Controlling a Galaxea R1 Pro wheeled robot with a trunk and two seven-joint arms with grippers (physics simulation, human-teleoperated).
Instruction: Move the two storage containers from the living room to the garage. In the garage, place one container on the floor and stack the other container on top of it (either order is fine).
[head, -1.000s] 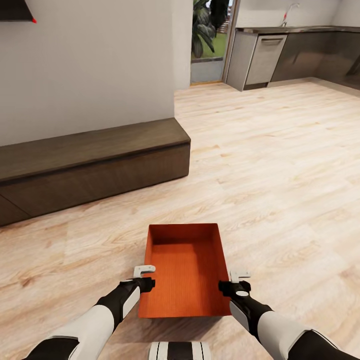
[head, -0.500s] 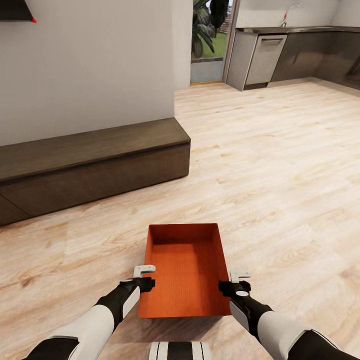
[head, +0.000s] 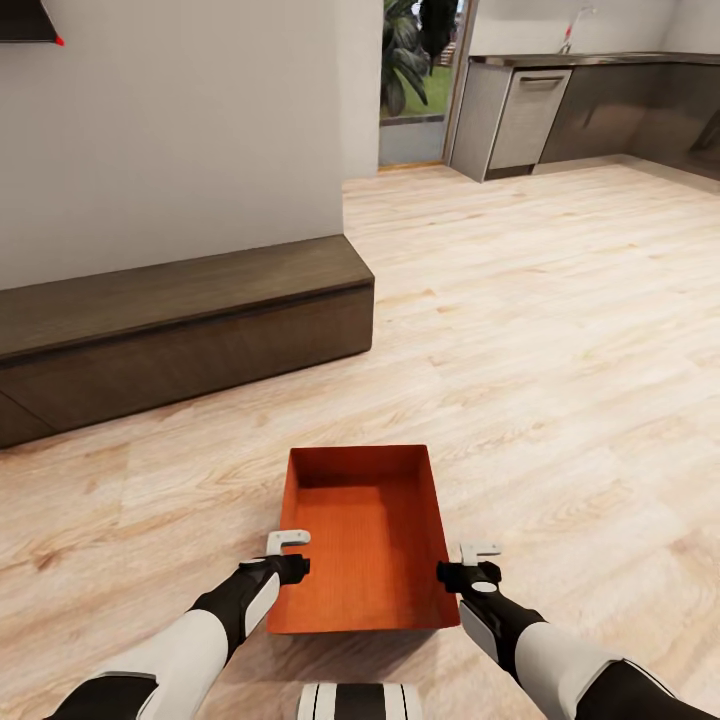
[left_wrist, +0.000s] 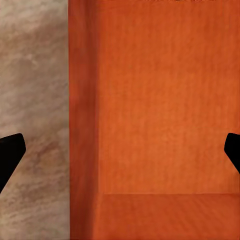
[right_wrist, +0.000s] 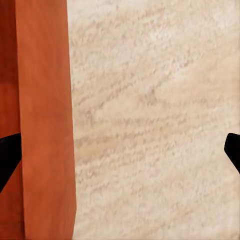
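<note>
Both my forearms reach forward and low, my left claw (head: 288, 556) and right claw (head: 478, 562) spread wide astride the long walls of the orange bin (head: 362, 535) on the wood floor (head: 560, 350), dark cabinet (head: 180, 330) to the left, open planks ahead and right.

An orange-red, finely ribbed storage container (head: 360, 545) sits on pale wood-plank flooring (head: 560, 350) by a dark brown cabinet (head: 180, 335).

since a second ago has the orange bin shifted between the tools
Yes. The storage container has slid slightly toward the left tool and away from the right tool, whose places in the head view are unchanged.
</note>
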